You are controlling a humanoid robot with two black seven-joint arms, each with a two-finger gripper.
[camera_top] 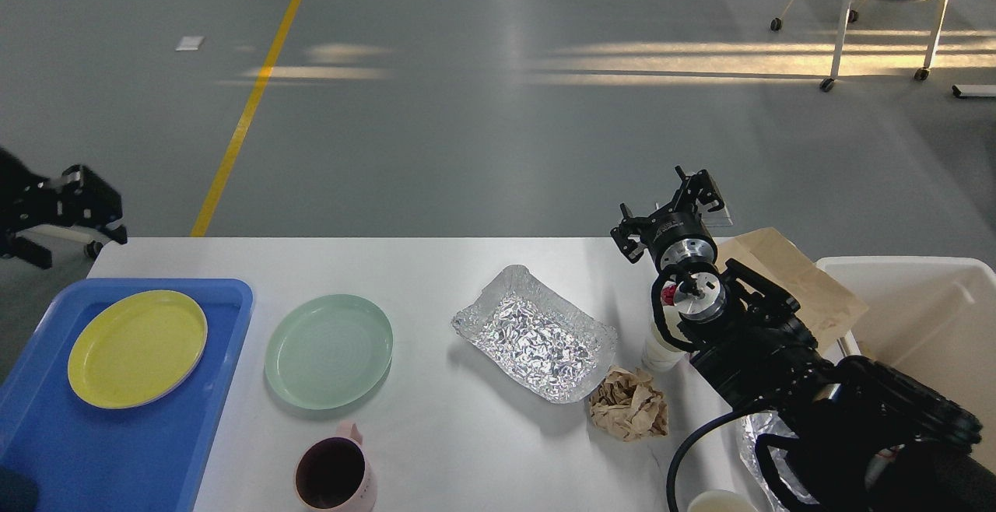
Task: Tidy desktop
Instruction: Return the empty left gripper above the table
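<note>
Desktop [436, 450] spreads below you, cluttered: your left gripper [66, 212], jaw state indiscernible, hangs beyond the blue tray [233, 317], your right gripper [673, 212] splayed empty, holding still, the white cup [660, 352] beneath that arm.

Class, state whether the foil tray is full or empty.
Empty: the foil tray shows only bare crinkled foil inside, nothing resting in it.
</note>
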